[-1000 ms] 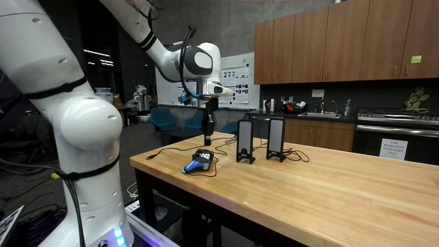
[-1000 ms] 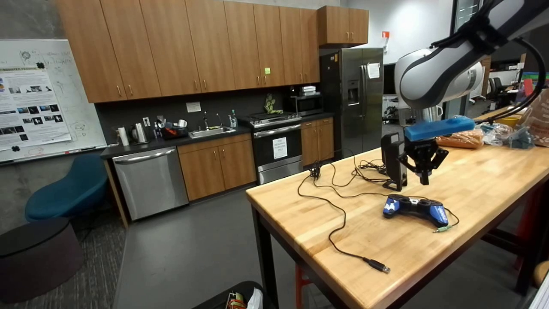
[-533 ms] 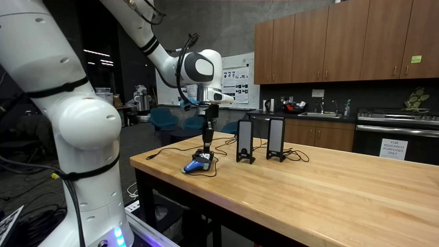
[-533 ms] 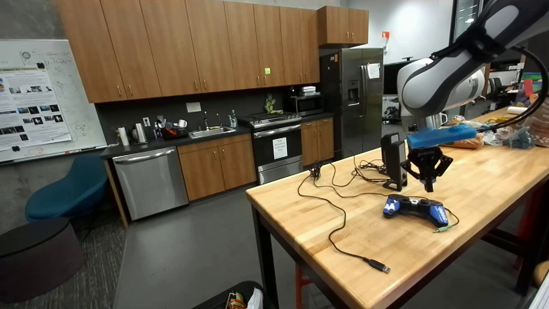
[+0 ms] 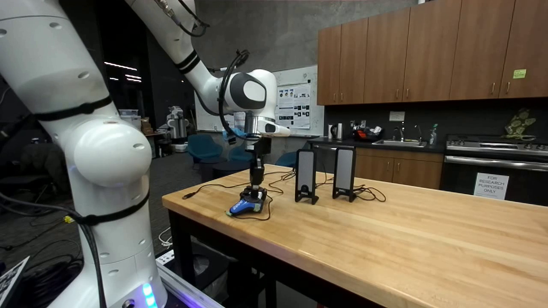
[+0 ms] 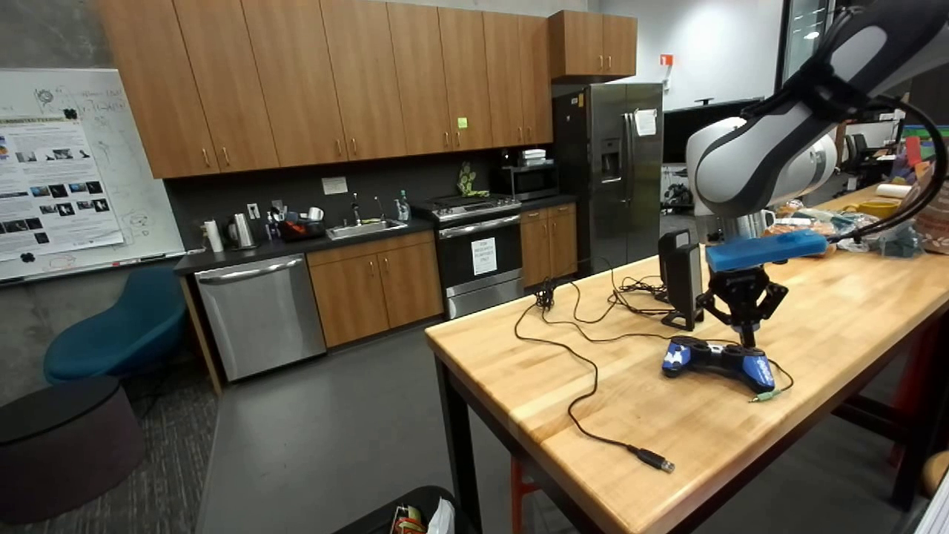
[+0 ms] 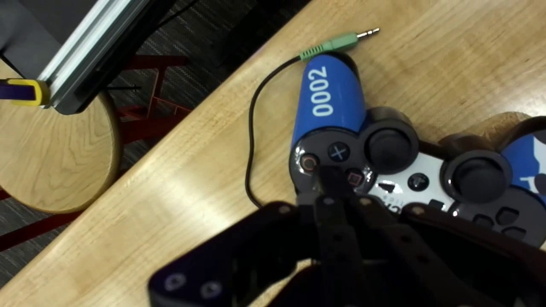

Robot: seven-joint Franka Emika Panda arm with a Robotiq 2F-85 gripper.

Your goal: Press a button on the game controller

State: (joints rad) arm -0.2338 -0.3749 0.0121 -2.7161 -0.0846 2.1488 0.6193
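Observation:
The game controller lies flat on the wooden table in both exterior views (image 5: 246, 207) (image 6: 713, 359), dark with blue handles. In the wrist view its white middle (image 7: 409, 172), two thumbsticks and a blue handle marked "0002" show. My gripper (image 7: 328, 181) is shut with nothing between its fingers, pointing down over the face buttons. The cross button (image 7: 339, 151), circle button (image 7: 309, 162) and square button (image 7: 354, 176) show around the fingertips; the fourth button is hidden under them. In both exterior views the gripper (image 5: 255, 187) (image 6: 746, 340) reaches the controller's top; I cannot tell whether a button is pressed.
Two black upright speakers (image 5: 305, 176) (image 5: 344, 174) stand beside the controller, with cables behind them. A thin cable with a green plug (image 7: 328, 46) curls round the controller. A USB plug (image 6: 652, 459) lies by the table's corner. Plastic bags (image 6: 897, 237) lie farther along the table.
My shut gripper has come down from above the controller onto its face-button side, sinking a little more in the last half second. The controller has not visibly moved.

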